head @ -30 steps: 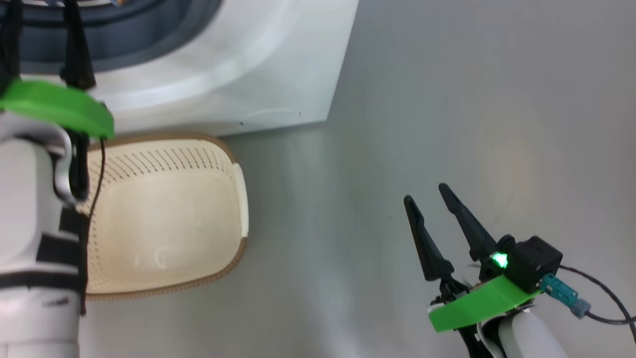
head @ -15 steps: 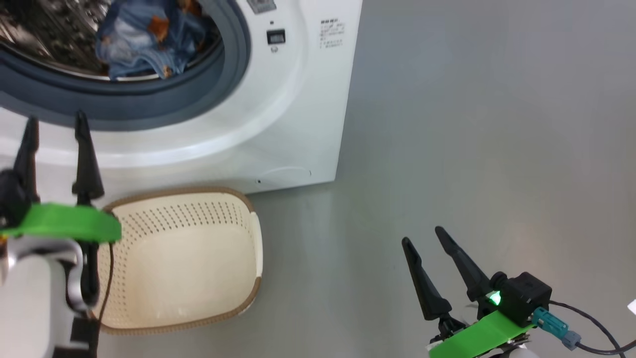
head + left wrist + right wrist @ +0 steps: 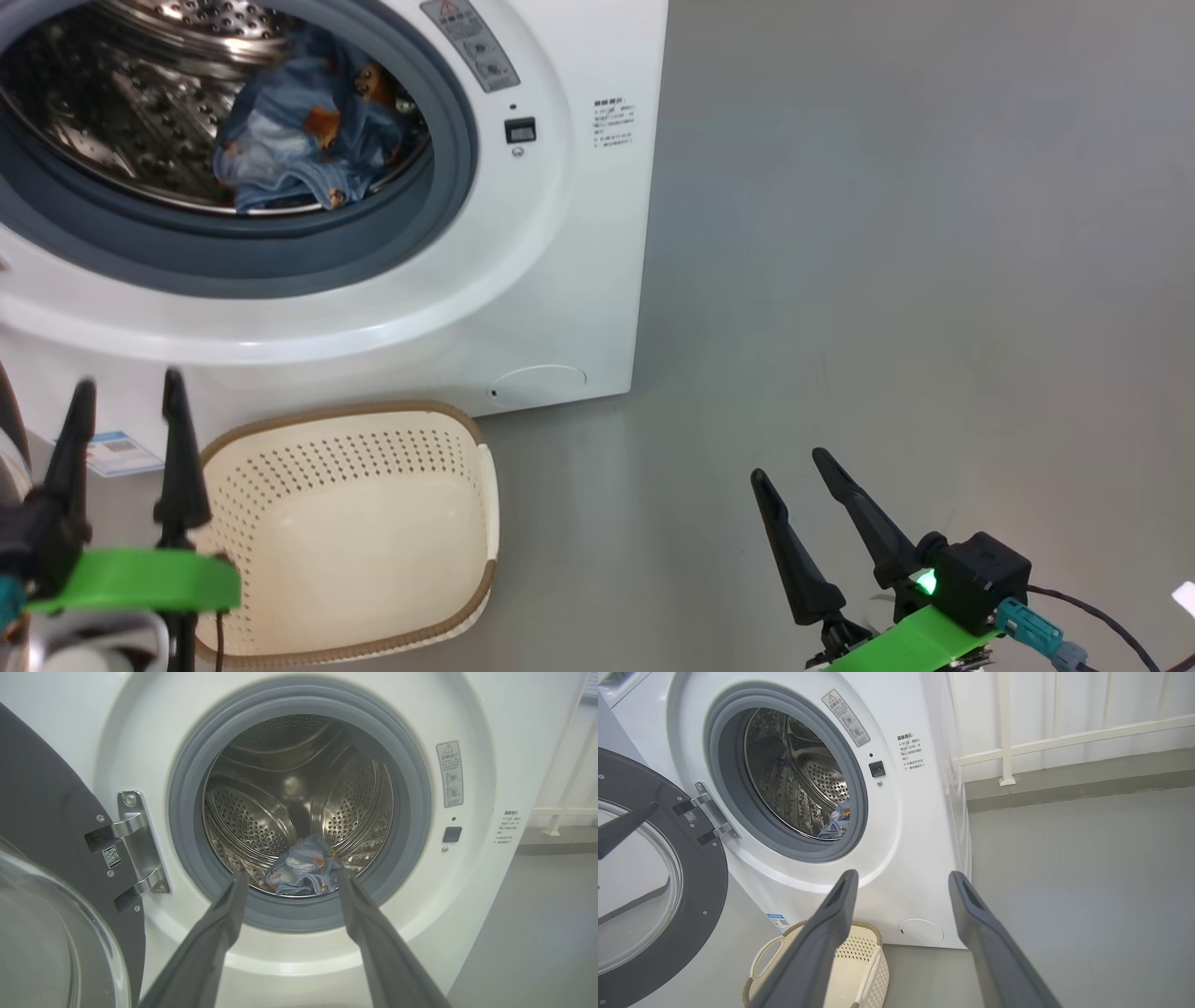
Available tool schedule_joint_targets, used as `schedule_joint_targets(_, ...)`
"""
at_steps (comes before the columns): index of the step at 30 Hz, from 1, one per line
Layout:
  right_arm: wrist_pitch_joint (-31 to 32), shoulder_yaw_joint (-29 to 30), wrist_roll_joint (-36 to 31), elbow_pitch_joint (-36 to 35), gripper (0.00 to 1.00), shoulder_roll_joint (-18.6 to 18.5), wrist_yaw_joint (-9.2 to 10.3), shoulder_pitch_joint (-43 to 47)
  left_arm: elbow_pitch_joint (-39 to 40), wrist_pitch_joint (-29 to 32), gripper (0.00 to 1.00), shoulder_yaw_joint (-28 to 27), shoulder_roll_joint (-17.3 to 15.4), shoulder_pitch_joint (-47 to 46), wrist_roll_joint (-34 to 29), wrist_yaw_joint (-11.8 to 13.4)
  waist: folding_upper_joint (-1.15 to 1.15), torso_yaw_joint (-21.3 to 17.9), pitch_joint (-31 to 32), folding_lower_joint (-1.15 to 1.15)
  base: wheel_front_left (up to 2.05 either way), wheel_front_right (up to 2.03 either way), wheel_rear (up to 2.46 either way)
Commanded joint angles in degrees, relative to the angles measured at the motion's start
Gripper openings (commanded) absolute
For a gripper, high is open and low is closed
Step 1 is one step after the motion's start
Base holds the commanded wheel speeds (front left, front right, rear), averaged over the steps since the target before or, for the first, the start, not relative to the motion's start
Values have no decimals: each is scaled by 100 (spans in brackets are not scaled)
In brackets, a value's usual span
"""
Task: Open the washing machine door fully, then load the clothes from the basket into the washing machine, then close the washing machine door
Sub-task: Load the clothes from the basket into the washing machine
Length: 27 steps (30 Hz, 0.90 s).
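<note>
With left hand and right hand spread wide, empty, clothes already in the drum, basket bare on the floor: reach left for the washing machine door, swung open; push its black rim steadily until latched.

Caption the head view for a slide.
Clothes lie inside the washing machine; the basket on the floor is empty.
</note>
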<state>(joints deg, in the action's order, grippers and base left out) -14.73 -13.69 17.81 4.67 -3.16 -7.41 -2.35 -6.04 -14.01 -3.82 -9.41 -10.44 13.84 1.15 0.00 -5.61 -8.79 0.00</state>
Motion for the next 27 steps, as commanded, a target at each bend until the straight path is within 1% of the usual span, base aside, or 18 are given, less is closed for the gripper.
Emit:
schedule_joint_targets(1, -27, -124, 51, -132, 100, 28, -8, 3, 213, 33, 100, -234, -141, 49, -28, 55, 0, -12, 73, 0, 0, 0, 0)
schedule_joint_targets(6, -27, -120, 28, -164, 100, 28, -8, 46, 606, 108, 100, -274, -39, 715, -1, 190, 0, -48, 167, 0, 0, 0, 0)
schedule_joint_targets(14, -27, -83, -27, -202, 100, 28, -8, 95, 913, 100, 100, -378, 80, 1419, 27, 378, 0, -66, 233, 0, 0, 0, 0)
schedule_joint_targets(27, -27, -86, -88, -208, 100, 28, -8, 136, 1069, 102, 100, -359, 79, 1746, 14, 449, 0, -61, 387, 0, 0, 0, 0)
